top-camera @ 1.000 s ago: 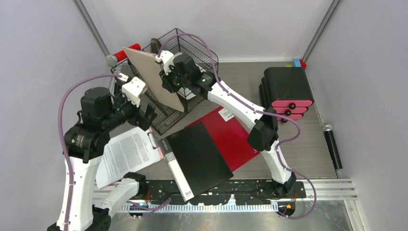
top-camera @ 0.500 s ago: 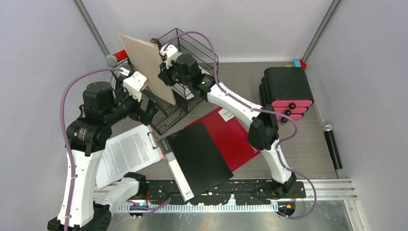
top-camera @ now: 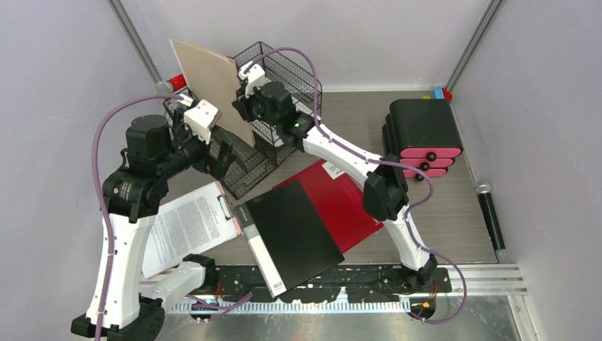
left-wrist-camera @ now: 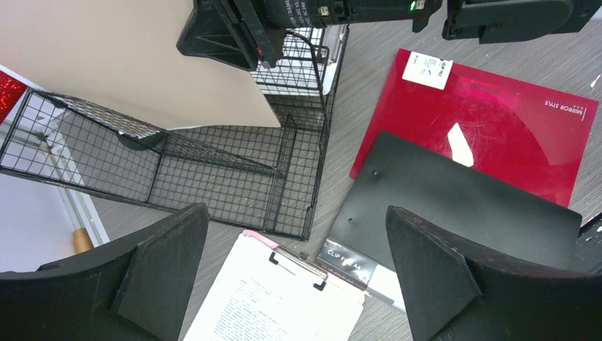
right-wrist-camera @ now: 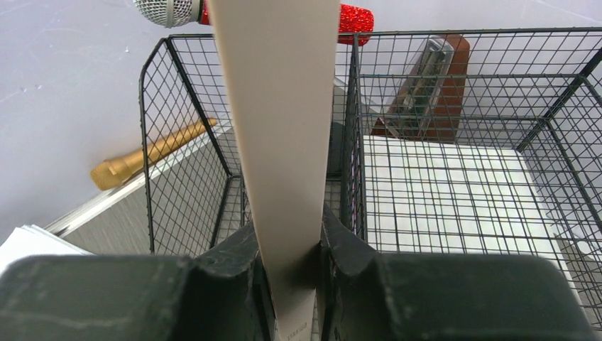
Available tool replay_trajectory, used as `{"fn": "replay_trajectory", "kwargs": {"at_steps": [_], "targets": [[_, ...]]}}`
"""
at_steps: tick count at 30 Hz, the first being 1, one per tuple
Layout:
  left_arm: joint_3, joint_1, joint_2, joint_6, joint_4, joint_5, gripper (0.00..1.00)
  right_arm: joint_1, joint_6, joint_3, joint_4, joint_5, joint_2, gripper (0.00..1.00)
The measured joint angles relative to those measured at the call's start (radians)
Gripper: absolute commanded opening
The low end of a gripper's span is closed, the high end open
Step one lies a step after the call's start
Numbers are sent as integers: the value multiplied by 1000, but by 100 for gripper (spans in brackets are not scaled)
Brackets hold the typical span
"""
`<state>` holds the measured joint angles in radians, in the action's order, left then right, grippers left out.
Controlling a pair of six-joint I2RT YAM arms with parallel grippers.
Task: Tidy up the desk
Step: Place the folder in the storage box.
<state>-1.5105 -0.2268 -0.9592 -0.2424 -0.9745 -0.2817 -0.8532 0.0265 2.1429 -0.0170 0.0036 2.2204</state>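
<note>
Top view, clock directions read on that view. The desk (top-camera: pixel 461 234) is a flat, matte grey wood-grain slab filling the floor of the walled cell. Its streaks and its longer axis run from 9 to 3 o'clock, and a metal rail bounds the 6 o'clock edge. At 11 o'clock stands a black wire-mesh rack (top-camera: pixel 284 71) of square grid. At 2 o'clock is a rounded black drawer unit (top-camera: pixel 422 128) with pink fronts. Toward 6 o'clock a glossy red folder (top-camera: pixel 348 202) lies partly under a matte black binder (top-camera: pixel 294 234). A clipboard (top-camera: pixel 188 227) bearing printed paper sits at 8 o'clock. My right arm stretches from its base at 5 o'clock towards 11, with its elbow bent above the red folder. The right gripper (top-camera: pixel 240 110) is clamped tight on the right-hand edge of a thin, smooth beige board (top-camera: pixel 209 82). The board stands on edge over the rack, its long side running from 11 to 5 o'clock. My left arm rises from 7 o'clock and folds towards 1. The left gripper (left-wrist-camera: pixel 294 209) is spread fully wide and holds nothing, looking down on the rack's near corner. A red glitter microphone (right-wrist-camera: pixel 348 18) with a silver mesh head lies beyond the rack.
</note>
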Motion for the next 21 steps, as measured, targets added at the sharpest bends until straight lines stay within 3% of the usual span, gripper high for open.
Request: {"fn": "replay_trajectory", "kwargs": {"at_steps": [21], "targets": [[8,0,-6,0,28,-15,100,-18,-26,-81,-154,93,32,0]]}}
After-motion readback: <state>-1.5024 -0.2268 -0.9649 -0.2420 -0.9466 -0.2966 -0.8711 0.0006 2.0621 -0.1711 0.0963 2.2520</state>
